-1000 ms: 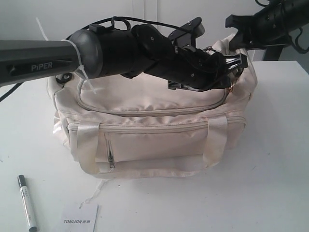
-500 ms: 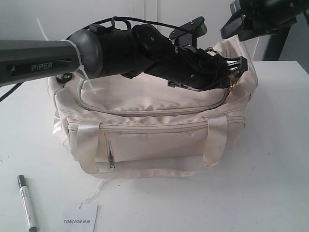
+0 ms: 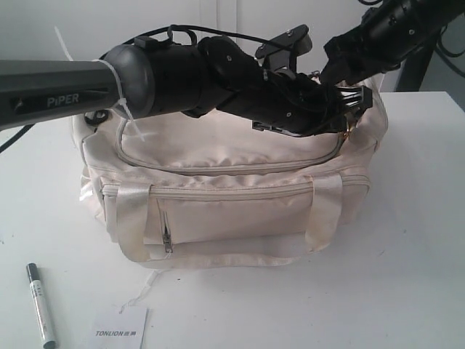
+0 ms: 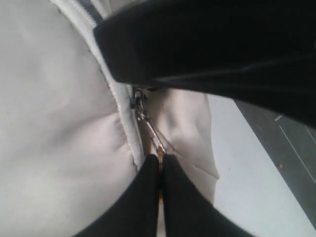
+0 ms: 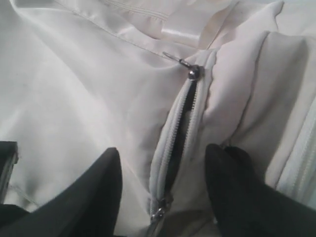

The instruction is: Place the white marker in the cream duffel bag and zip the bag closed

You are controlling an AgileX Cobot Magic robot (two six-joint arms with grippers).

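Cream duffel bag (image 3: 232, 156) looks mostly zipped on top; the white marker (image 3: 41, 304) is not yet inside.
It lies on the bench (image 3: 407, 276) in front of the bag, off the end on the left arm's side, just beside a white card (image 3: 120, 331) and well apart from both arms. The left arm (image 3: 182, 73) reaches across the bag's top to its far end, its jaws pinched tight on the gold chain pull (image 4: 148, 126). The right jaws stand spread above the bag, gripping nothing, either side of a slightly parted zipper stretch (image 5: 180, 123). Opening seems the step in hand: next, draw the pull along the curve, then fetch the marker.
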